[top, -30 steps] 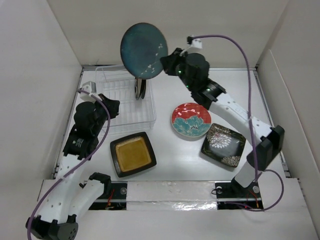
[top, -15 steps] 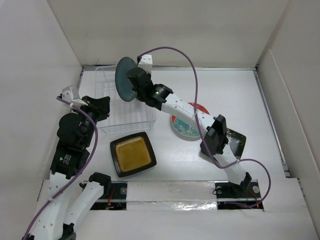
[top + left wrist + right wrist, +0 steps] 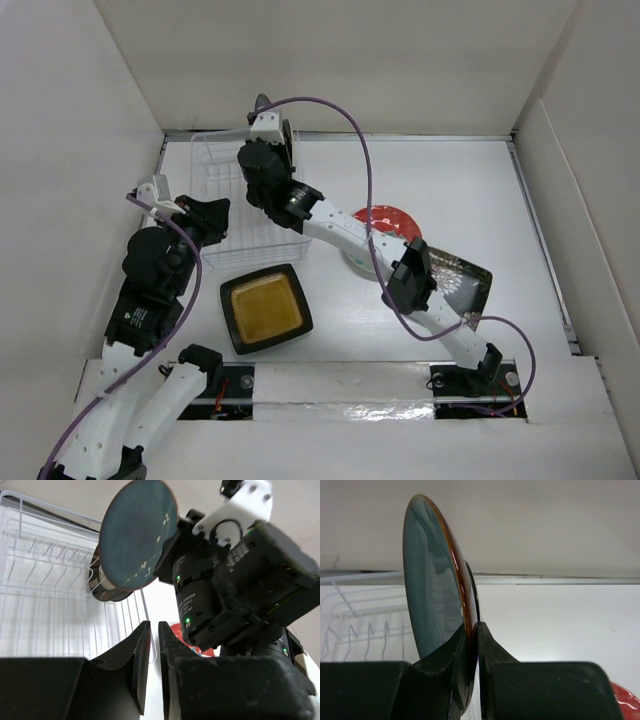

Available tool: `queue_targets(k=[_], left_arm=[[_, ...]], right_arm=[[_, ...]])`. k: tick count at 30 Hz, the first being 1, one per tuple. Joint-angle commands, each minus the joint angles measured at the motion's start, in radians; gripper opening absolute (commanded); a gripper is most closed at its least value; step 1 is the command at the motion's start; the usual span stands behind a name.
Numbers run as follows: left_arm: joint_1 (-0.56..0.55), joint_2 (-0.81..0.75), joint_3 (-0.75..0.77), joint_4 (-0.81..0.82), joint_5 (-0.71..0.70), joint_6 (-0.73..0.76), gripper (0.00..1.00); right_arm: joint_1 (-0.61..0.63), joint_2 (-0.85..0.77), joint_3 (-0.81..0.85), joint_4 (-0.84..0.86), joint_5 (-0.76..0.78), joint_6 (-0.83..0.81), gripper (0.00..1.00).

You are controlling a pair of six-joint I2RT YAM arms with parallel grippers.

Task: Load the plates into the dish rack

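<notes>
The right gripper (image 3: 472,630) is shut on the lower rim of the round teal ceramic plate (image 3: 137,535), gripping only a narrow strip of its edge. It holds the plate upright on edge above the clear wire dish rack (image 3: 260,230), over the rack's far side. The plate has not yet entered a slot. Dark-rimmed plates (image 3: 100,587) already stand between the rack's dividers, directly below and behind the teal plate; how much clearance there is cannot be determined. The left gripper (image 3: 153,627) is empty, its jaws almost together with only a thin gap, and it sits just beside the rack's near left corner. On the table, on the side of the rack towards the arm bases, lies the square dark-brown plate with an amber centre (image 3: 265,308). To the right of the rack are the round red-patterned plate (image 3: 385,222) and, beyond it, the square black floral plate (image 3: 460,280). Risks, as judged: the shallow rim hold may let the plate pivot or slip during lowering. A misaligned descent could knock the plates already standing, or leave the rim perched on a divider tip. The right forearm, reaching across, passes close over the red-patterned plate.
</notes>
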Motion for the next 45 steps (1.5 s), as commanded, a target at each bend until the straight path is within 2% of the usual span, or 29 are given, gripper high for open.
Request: queue_targets(k=[1, 9, 24, 34, 36, 40, 43, 45], left_arm=[[-0.007, -0.007, -0.026, 0.041, 0.018, -0.001, 0.1], [-0.039, 0.005, -0.001, -0.003, -0.028, -0.011, 0.1], [-0.058, 0.022, -0.026, 0.0, -0.058, -0.015, 0.1], [-0.058, 0.036, -0.038, 0.005, -0.061, -0.029, 0.11], [-0.058, 0.037, -0.038, 0.008, -0.06, -0.028, 0.11], [-0.058, 0.036, -0.043, 0.014, -0.048, -0.027, 0.11], [-0.058, 0.037, -0.043, 0.015, -0.043, -0.027, 0.11], [-0.058, 0.039, -0.044, 0.02, -0.037, -0.027, 0.11]], right_arm=[[0.002, -0.004, 0.102, 0.348, 0.131, -0.158, 0.0], [-0.027, 0.054, 0.112, 0.397, 0.104, -0.174, 0.0], [-0.045, 0.122, 0.056, 0.365, 0.056, -0.132, 0.0], [-0.045, 0.138, 0.016, 0.348, 0.015, -0.03, 0.0], [-0.045, 0.117, -0.03, 0.351, -0.017, 0.008, 0.08], [-0.045, 0.053, -0.147, 0.369, -0.076, 0.074, 0.33], [-0.045, -0.009, -0.217, 0.406, -0.096, 0.089, 0.43], [-0.045, -0.033, -0.26, 0.408, -0.107, 0.105, 0.44]])
